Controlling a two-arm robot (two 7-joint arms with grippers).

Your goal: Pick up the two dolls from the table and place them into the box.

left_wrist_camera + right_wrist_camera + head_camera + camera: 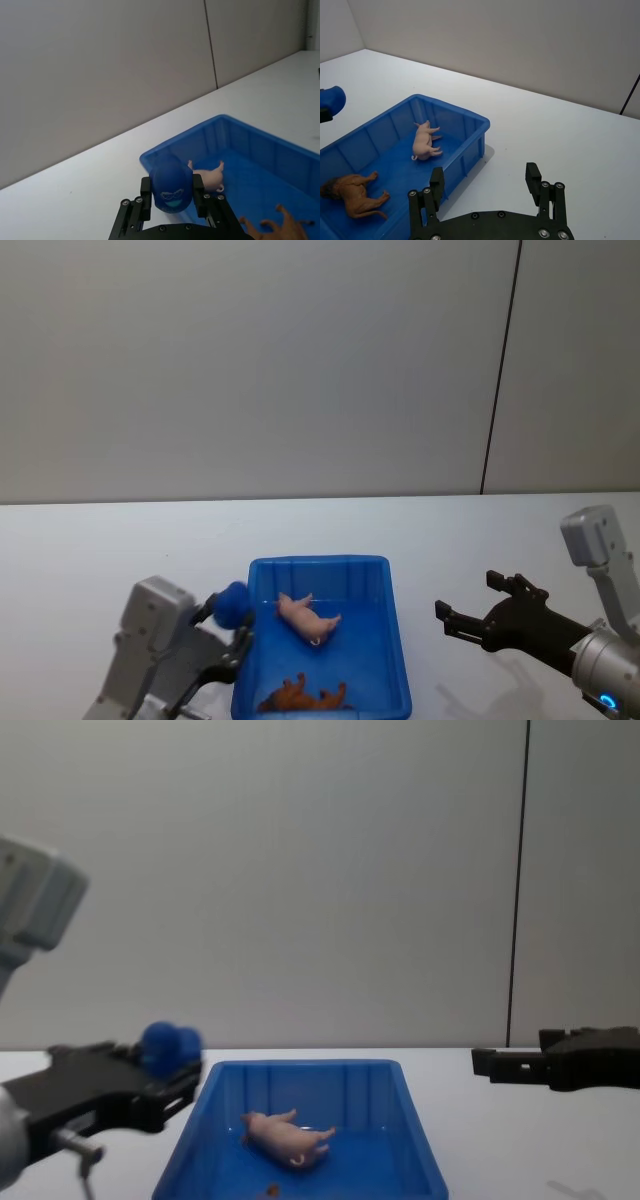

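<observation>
Left tool [172,200] hovers just beside the box's [397,640] left rim, clenched on a small blue toy [171,187]. Right tool [487,187] hangs released over the white worktop [560,130], right of the box. Pig [306,617] and lion [305,696] lie inside the box.

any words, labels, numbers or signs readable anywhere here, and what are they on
No readable text, number or brand in any view.
The blue object held in the left gripper carries a printed drawing like a pair of glasses, with no letters.
The blue box, the pink pig and the brown lion lying in it, the table and the right gripper bear no markings.
</observation>
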